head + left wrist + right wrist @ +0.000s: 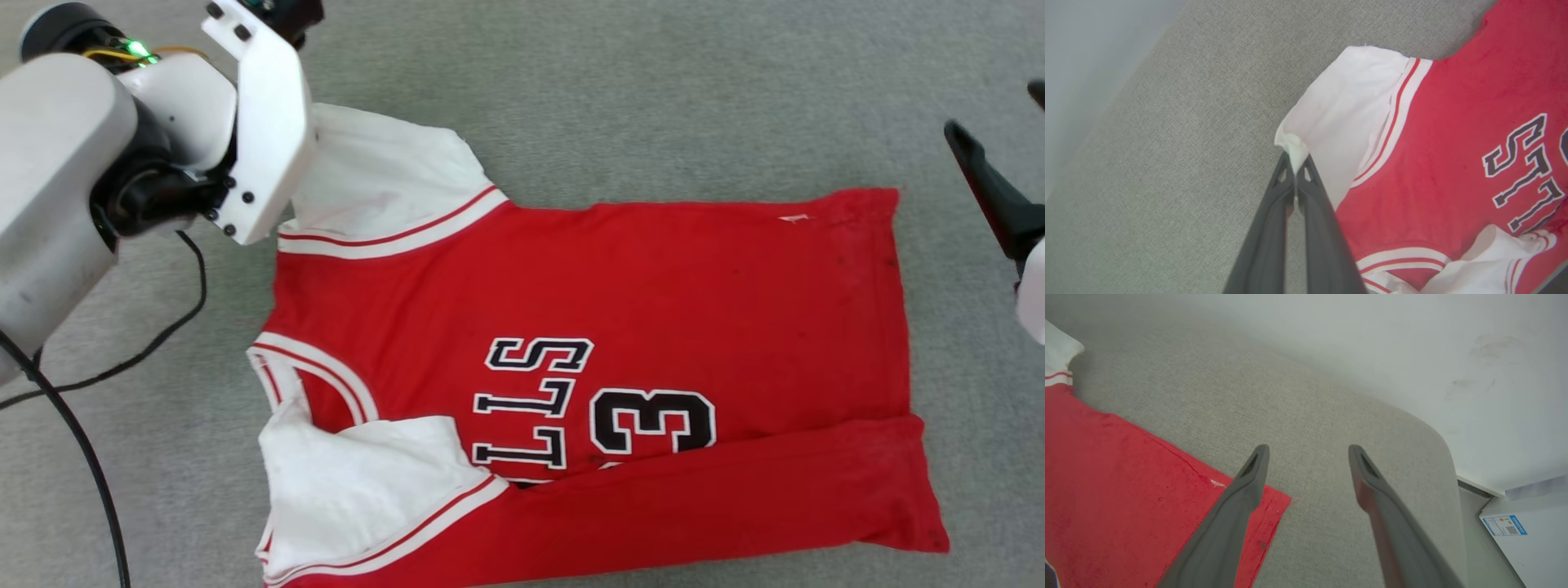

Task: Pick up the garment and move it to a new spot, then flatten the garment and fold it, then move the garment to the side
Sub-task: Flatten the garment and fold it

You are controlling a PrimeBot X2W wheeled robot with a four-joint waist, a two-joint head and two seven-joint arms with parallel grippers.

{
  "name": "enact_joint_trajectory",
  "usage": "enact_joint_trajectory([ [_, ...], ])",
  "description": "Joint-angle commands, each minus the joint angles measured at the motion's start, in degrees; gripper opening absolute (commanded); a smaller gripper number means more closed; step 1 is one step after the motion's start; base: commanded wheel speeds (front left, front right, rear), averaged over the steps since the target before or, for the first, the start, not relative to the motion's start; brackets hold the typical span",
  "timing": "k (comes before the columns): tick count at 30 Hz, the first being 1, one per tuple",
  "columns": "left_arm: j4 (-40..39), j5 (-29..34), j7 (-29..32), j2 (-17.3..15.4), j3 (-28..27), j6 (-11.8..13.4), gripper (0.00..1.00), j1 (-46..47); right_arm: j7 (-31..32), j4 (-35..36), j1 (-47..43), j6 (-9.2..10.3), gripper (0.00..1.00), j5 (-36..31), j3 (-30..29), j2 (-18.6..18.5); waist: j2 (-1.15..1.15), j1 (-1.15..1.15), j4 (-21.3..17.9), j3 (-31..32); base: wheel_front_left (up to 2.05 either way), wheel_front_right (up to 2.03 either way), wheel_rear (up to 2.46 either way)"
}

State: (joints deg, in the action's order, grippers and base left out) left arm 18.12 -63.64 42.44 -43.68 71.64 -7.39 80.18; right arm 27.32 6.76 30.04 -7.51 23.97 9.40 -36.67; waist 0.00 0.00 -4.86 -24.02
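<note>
Lying flat, red garment (620, 286), white sleeves, half-folded

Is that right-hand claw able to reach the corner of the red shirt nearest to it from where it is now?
Probably yes. The right gripper hangs open close by the hem corner of the red jersey, and nothing lies between them on the grey surface.

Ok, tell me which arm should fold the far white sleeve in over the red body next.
Left, probably. The left pincer is shut on the white sleeve of the garment; the right pincer hangs open near the hem corner at the other end, holding nothing.
</note>
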Motion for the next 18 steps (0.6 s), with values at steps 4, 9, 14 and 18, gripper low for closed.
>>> enact_joint_trajectory([
  [4,-2.05,0.12,-2.39,0.18,0.61,0.00,0.00,-0.91,13.10,-3.46,3.43,0.04,1.00,7.42,4.37,-5.93,0.00,0.00,1.97,0.53,0.00,0.00,0.00],
  [9,-3.41,0.41,-3.81,0.46,1.08,0.00,0.00,0.06,28.26,-7.43,8.14,0.04,1.00,15.63,9.02,-9.55,0.00,0.00,3.71,-0.66,0.00,0.00,0.00],
  [14,-4.29,0.83,-4.83,1.15,1.29,0.00,0.00,1.63,36.86,-12.56,13.10,0.04,1.00,17.99,11.87,-8.37,0.00,0.00,5.17,-2.57,0.00,0.00,0.00],
  [18,-5.03,1.02,-5.42,1.89,1.44,0.00,0.00,3.16,39.32,-16.32,16.35,0.04,1.00,17.34,13.46,-5.90,0.00,0.00,6.23,-4.47,0.00,0.00,0.00],
])
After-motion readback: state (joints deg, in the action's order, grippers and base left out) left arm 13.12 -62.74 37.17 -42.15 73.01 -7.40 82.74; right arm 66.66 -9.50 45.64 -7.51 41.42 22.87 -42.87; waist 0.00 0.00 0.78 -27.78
